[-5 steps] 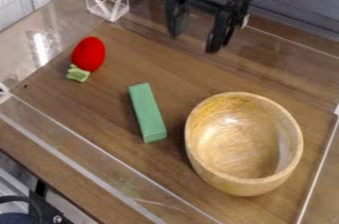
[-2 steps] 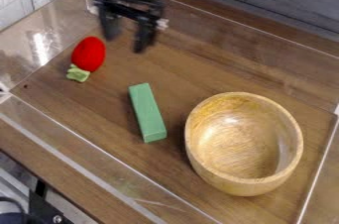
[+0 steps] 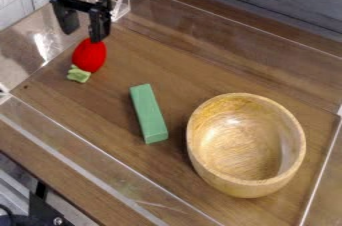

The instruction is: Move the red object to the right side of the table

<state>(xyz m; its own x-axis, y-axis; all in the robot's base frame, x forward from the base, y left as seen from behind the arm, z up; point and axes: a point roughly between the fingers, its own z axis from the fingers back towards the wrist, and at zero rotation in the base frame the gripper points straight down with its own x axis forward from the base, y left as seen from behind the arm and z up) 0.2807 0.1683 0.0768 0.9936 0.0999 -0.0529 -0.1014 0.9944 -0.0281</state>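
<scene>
Matt red rounded toy (image 3: 90,54) on brown wood-grain tabletop (image 3: 132,166)

"Surfaces near my fingers (image 3: 62,20)?"
"Just beside them: red toy fruit (image 3: 90,55), matt, fabric-looking."
"Farther off?"
"Green block (image 3: 148,113), matt, smooth. Beyond it, bowl (image 3: 246,146): pale wood, smooth, faint sheen."
"Beneath me?"
"Tabletop (image 3: 201,70): brown wood-grain, low sheen. Edging wall (image 3: 100,160): clear, glossy plastic."
</scene>
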